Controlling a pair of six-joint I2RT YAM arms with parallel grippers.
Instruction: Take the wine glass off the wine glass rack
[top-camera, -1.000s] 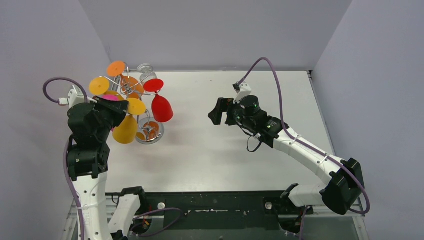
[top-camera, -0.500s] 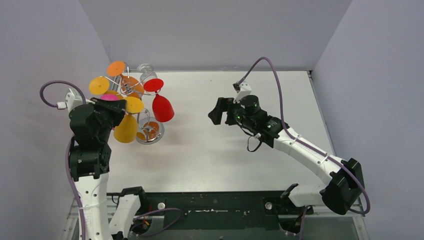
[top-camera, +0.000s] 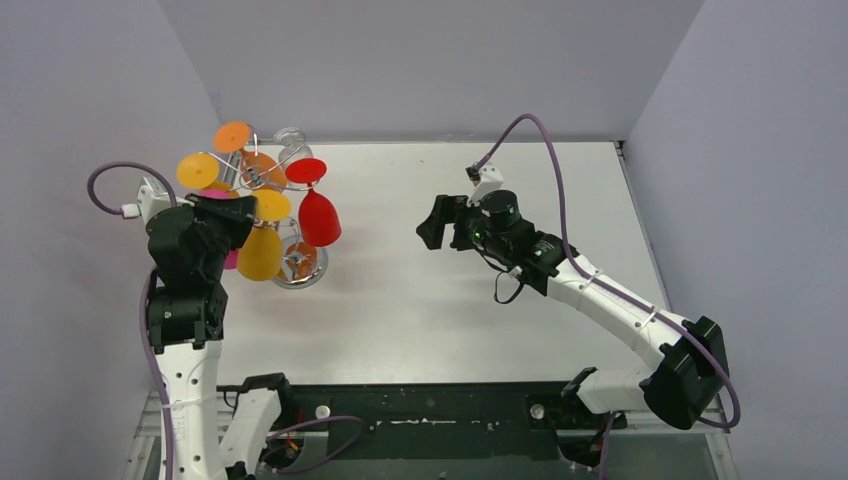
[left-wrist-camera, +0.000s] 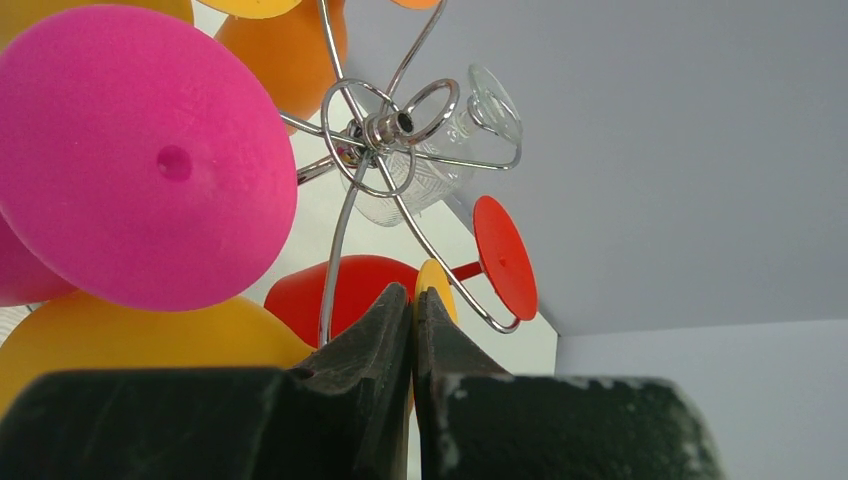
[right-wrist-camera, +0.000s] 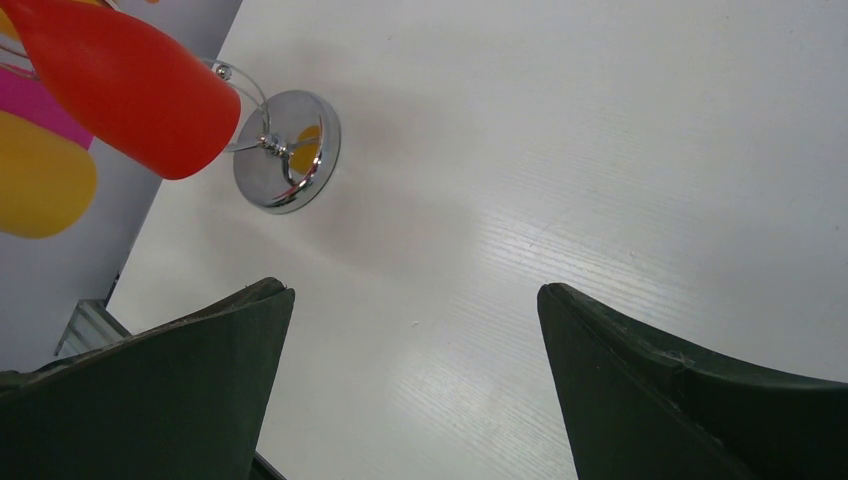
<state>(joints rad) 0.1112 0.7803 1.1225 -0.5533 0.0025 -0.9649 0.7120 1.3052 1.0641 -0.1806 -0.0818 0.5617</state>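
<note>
White bench (top-camera: 450, 270), faint wood grain in right wrist view. Grey-lilac walls on 3 sides: back wall (top-camera: 430, 60), left wall (top-camera: 80, 90), right wall (top-camera: 760, 150). Dark strip (top-camera: 430, 405) w/ white specks runs along bench's near edge. Other glasses bunched at far left, all upside down, feet up:
- red wine glass (top-camera: 319, 217): bowl twd bench centre, red foot just behind it
- pink wine glass (left-wrist-camera: 140, 160): foot fills upper left of left wrist view
- orange wine glass (top-camera: 232, 136): foot nr back wall
- amber foot (top-camera: 197, 171): leftmost, bowl hidden
- clear cut-pattern wine glass (top-camera: 291, 138): at back
</note>
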